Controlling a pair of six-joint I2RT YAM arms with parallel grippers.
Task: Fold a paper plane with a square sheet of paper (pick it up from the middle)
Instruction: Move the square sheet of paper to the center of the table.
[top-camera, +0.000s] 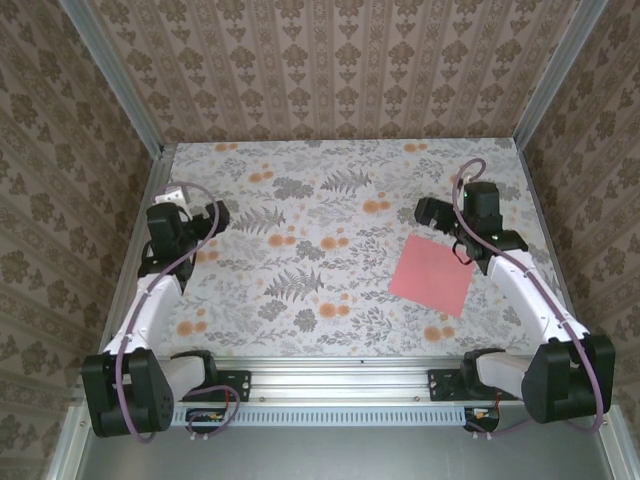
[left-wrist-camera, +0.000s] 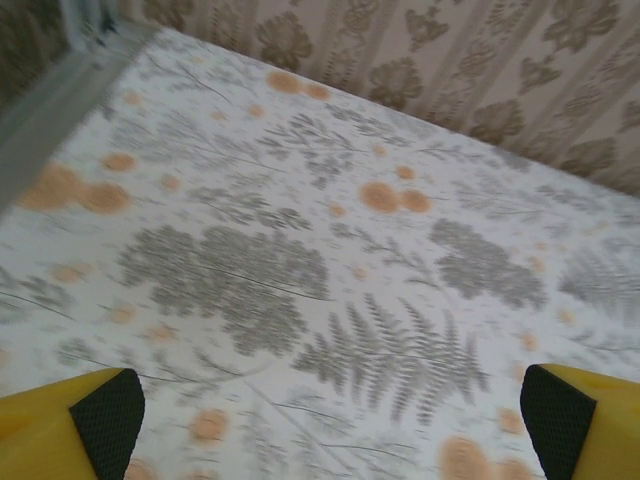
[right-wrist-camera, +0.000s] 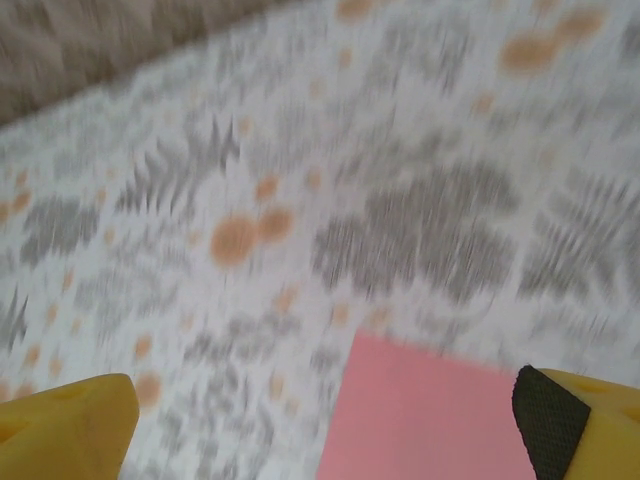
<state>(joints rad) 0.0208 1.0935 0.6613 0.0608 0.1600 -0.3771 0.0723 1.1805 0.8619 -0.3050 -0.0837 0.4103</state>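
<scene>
The square sheet of paper (top-camera: 432, 274) lies flat and unfolded on the floral tabletop at the right, salmon pink, turned slightly off square. In the right wrist view its far corner (right-wrist-camera: 430, 410) shows low between the fingers. My right gripper (top-camera: 428, 211) hovers just beyond the sheet's far edge, open (right-wrist-camera: 320, 430), nothing between its yellow fingers (right-wrist-camera: 575, 425). My left gripper (top-camera: 216, 215) is far off at the table's left side, open (left-wrist-camera: 330, 420) above bare tablecloth, its black pads (left-wrist-camera: 108, 412) wide apart. There is no paper plane.
The floral tablecloth (top-camera: 330, 200) is boxed in by patterned walls (top-camera: 330, 70) on three sides with metal corner posts (top-camera: 120, 85). An aluminium rail (top-camera: 340, 385) runs along the near edge between the arm bases.
</scene>
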